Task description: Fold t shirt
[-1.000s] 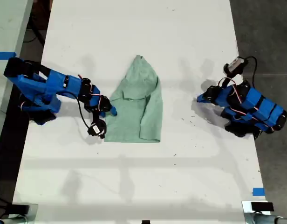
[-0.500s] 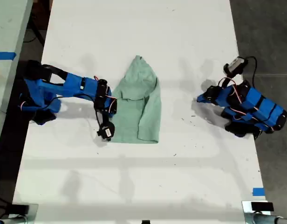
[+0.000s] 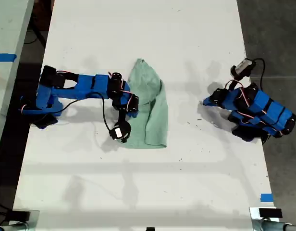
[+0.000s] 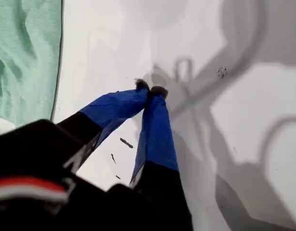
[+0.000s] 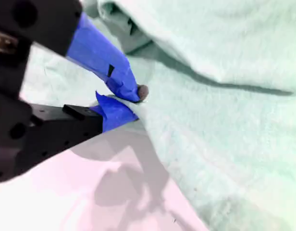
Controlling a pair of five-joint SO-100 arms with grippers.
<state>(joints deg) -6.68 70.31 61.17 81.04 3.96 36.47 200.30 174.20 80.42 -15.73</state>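
Surface (image 3: 138, 38): white, flat, matte, with a few dark specks; it carries everything listed.

T shirt (image 3: 150, 110): pale mint-green, soft, plain napped cloth. It lies near the middle of the surface, partly folded. Its long axis runs up and down the exterior view, with a narrow peak at the upper end and a straight hem at the lower. One side is doubled over and makes a long soft ridge along the edge toward the exterior view's right.

Second arm: blue printed segments, black servos and loose cables. It reaches in from the exterior view's left and ends over the t shirt's near edge. It is by far the nearer arm.

First arm: same build. It is folded low and well apart from the t shirt, toward the exterior view's right.

Second hand (image 5: 131, 103): blue tapered fingers drawn almost together, apparently pinching a fold at the t shirt's edge. The rest of the cloth lies beyond its tips, so the coming carry probably goes across the long axis toward the ridged side.

First hand (image 4: 150, 89): its fingertips meet, with nothing between them, over bare surface. The t shirt's hem shows only at the margin of its wrist view.
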